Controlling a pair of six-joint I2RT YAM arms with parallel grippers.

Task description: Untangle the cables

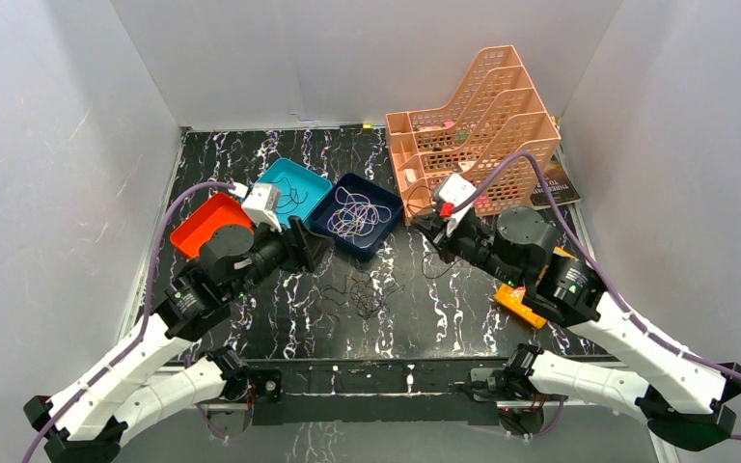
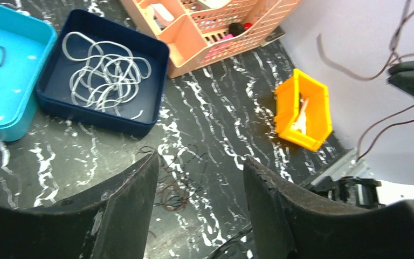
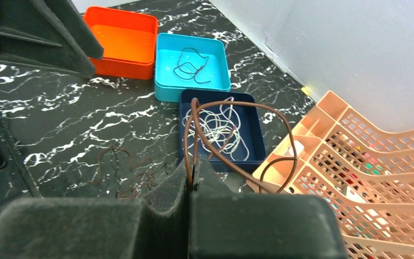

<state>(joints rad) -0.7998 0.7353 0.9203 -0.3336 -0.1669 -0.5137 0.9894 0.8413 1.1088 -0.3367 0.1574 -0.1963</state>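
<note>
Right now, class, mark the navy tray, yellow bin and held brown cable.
navy tray (image 2: pixel 86 114), left wrist view, near wall
yellow bin (image 2: pixel 322 112), left wrist view, right wall
brown cable (image 3: pixel 185 137), right wrist view, upright strand

Black marbled table (image 1: pixel 444 323), orange tray (image 1: pixel 193 230), teal tray (image 1: pixel 280 176), navy tray (image 2: pixel 86 116), peach rack (image 1: pixel 482 125), yellow bin (image 2: pixel 318 108), loose brown cables (image 1: pixel 357 294)

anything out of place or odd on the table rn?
A loose tangle of dark cables lies on the bare tabletop in front of the navy tray, outside every tray, while white strands sit inside it. The right gripper is shut on one brown cable. Nothing looks spilled or damaged.
</note>
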